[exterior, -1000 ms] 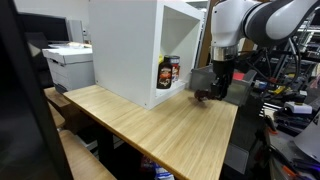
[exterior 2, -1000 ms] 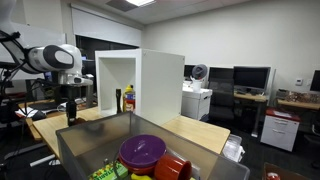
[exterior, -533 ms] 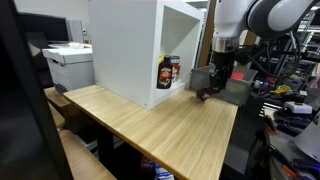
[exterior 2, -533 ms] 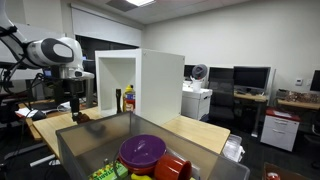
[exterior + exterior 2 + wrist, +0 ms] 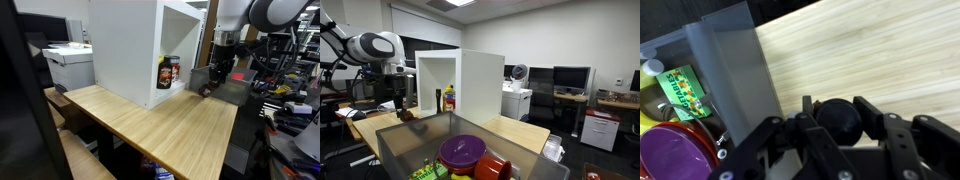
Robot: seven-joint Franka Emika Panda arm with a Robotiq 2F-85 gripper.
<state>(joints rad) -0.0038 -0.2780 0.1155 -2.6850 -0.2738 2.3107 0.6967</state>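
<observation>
My gripper is shut on a dark round ball-like object, held between both fingers just above the wooden table. In both exterior views the gripper hangs a little above the tabletop with the dark object at its tips. It is beside the open side of the white cabinet. A grey plastic bin lies left of the gripper in the wrist view.
The cabinet holds cans and a bottle. The grey bin holds a purple bowl, a red item and green packets. A lidded storage box and desks with monitors stand around the table.
The gripper has lifted the dark object a little higher off the table and carried it slightly towards the cabinet and bin. Its grip stays the same.
</observation>
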